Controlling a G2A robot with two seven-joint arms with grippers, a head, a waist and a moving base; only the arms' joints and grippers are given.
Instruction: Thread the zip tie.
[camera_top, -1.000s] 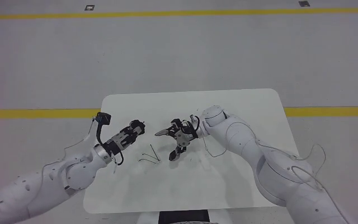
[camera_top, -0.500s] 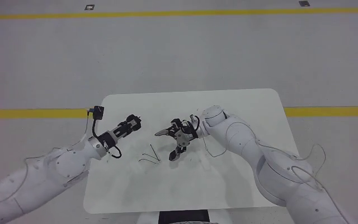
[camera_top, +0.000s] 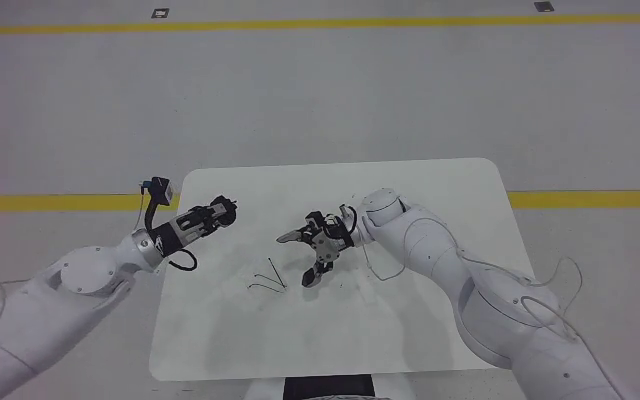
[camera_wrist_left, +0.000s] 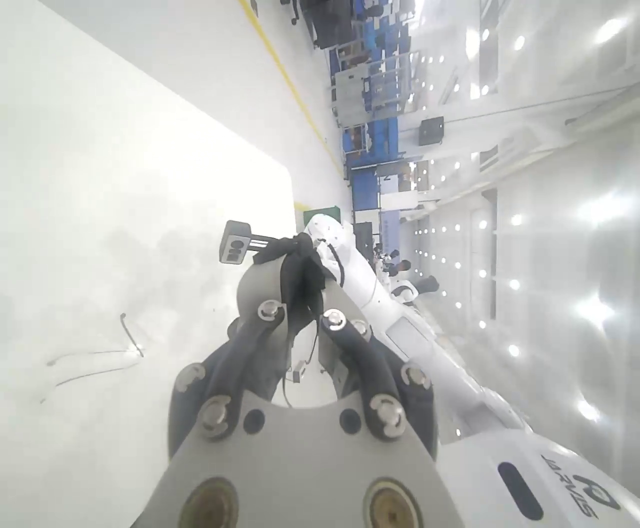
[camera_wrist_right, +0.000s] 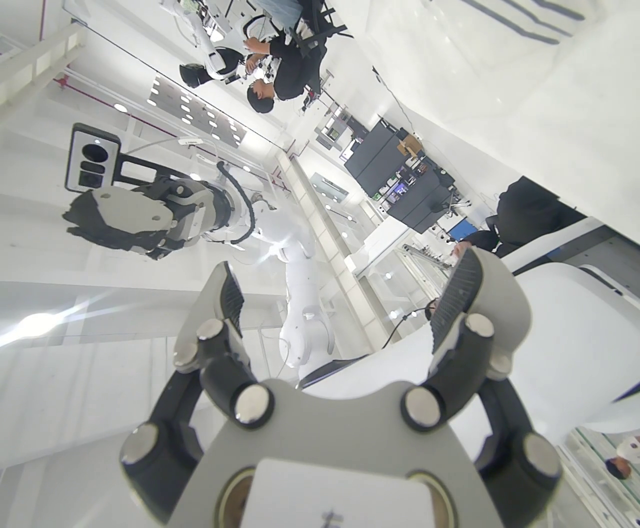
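Note:
Three thin black zip ties lie on the white table, left of centre; in the left wrist view the zip ties rest loose on the surface. My right gripper hovers just right of them, open, with nothing between its ribbed pads. My left gripper is near the table's left edge, up and left of the ties, shut and holding nothing. The right wrist view shows the left gripper farther off, facing my right gripper.
The table's left edge runs close under the left arm. A yellow floor line passes behind the table. Bare table surface extends right of and in front of the right arm.
The left arm has pulled back to the left and away from the zip ties, toward the table's left edge. The right arm and the zip ties have not moved.

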